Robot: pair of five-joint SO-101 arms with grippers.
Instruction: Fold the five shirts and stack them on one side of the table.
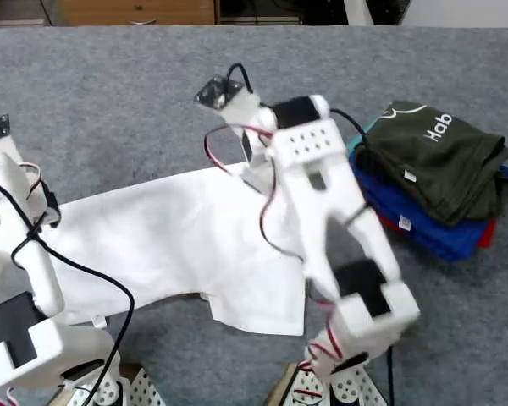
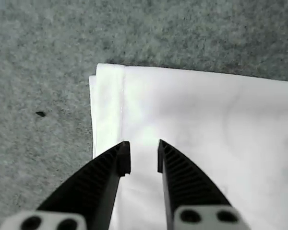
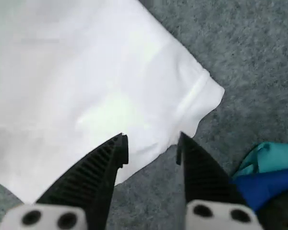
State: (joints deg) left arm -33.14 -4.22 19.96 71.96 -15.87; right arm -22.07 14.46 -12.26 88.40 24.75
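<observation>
A white shirt is spread flat across the middle of the grey table, folded in half lengthwise. The left gripper is held over its left edge with fingers narrowly parted. The right gripper is held over its far right corner with fingers spread wider, probably so both ends can be lifted together. Nothing is pinched. What look like four folded shirts are stacked at the right.

Grey felt tabletop, wooden cabinet behind.
</observation>
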